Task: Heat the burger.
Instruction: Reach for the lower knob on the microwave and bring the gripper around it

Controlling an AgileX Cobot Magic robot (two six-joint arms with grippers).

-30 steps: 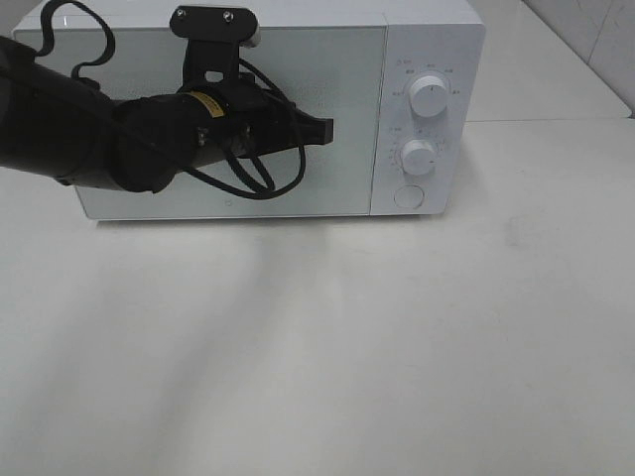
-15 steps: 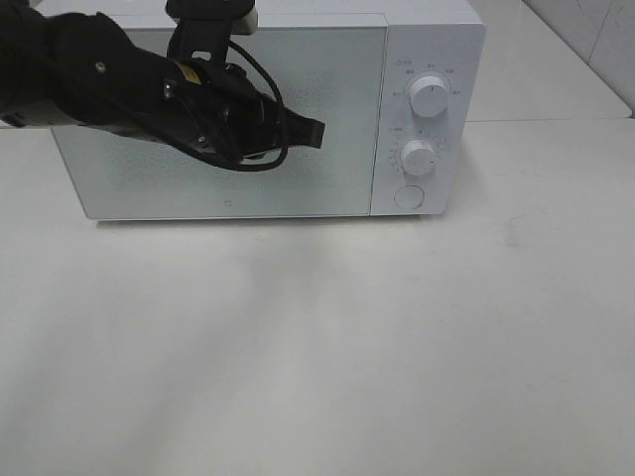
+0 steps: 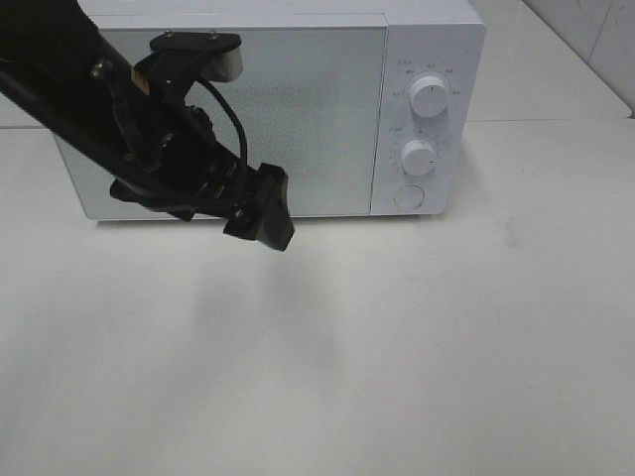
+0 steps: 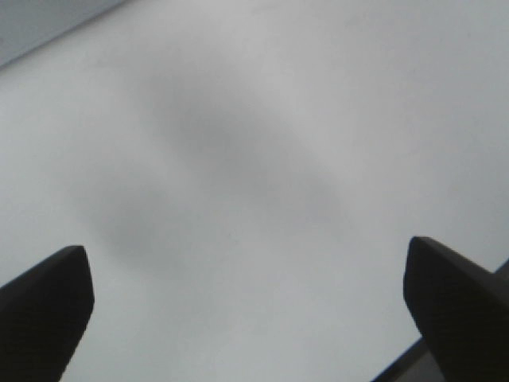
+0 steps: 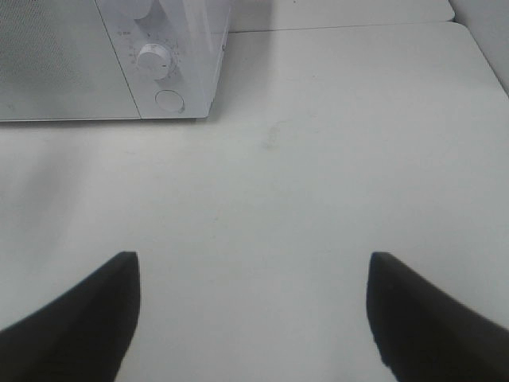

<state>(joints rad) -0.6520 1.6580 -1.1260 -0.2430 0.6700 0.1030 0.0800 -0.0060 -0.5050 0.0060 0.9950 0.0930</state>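
Note:
The burger is out of view. The white microwave [image 3: 298,109] stands at the back of the table with its door shut; through the frosted door I cannot make out anything inside. My left gripper [image 3: 266,220] hangs in front of the door's lower edge, tilted down toward the table. In the left wrist view the left gripper [image 4: 250,274] is open, its dark fingertips [image 4: 48,298] far apart over bare white table, holding nothing. The right gripper [image 5: 254,274] is open and empty too, high over the table, facing the microwave [image 5: 95,72].
The microwave's control panel carries two round knobs, the upper knob [image 3: 429,96] and the lower knob [image 3: 419,157], with a round button [image 3: 408,196] below. The white table [image 3: 397,347] stretches in front. My black left arm [image 3: 89,99] crosses the microwave's left half.
The left arm has swung from pointing sideways across the door to pointing down in front of its lower edge. Its jaws have gone from shut to wide open. The microwave has not moved.

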